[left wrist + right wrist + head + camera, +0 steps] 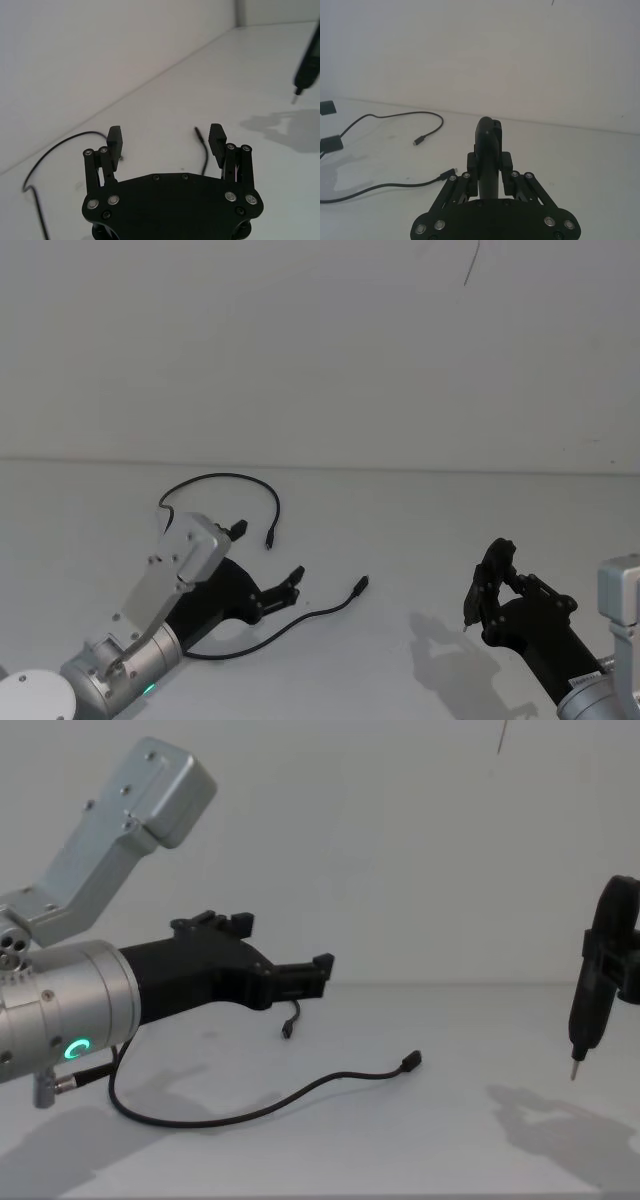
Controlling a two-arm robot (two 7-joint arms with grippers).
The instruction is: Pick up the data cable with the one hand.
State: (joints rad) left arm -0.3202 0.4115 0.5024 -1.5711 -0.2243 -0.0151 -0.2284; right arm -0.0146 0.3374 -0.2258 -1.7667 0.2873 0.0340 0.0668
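Cable (300, 619) loops beneath spread left hand (268, 551), seemingly untouched.

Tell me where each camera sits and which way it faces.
Head: high, facing down at the table; left gripper and right gripper show.
Chest: low, facing across; left gripper open near the cable, right gripper holding a pen-shaped tool.
Left wrist: behind its fingers, facing the cable.
Right wrist: behind the tool, facing the cable.
All four share the cable.

The data cable (230, 476) lies on the bench (420, 530), left of centre. The left tool (268, 552) hangs over it, one plug between its spread fingers. The right tool (495, 575), a stylus (584, 1005) in it, is far right, well apart.
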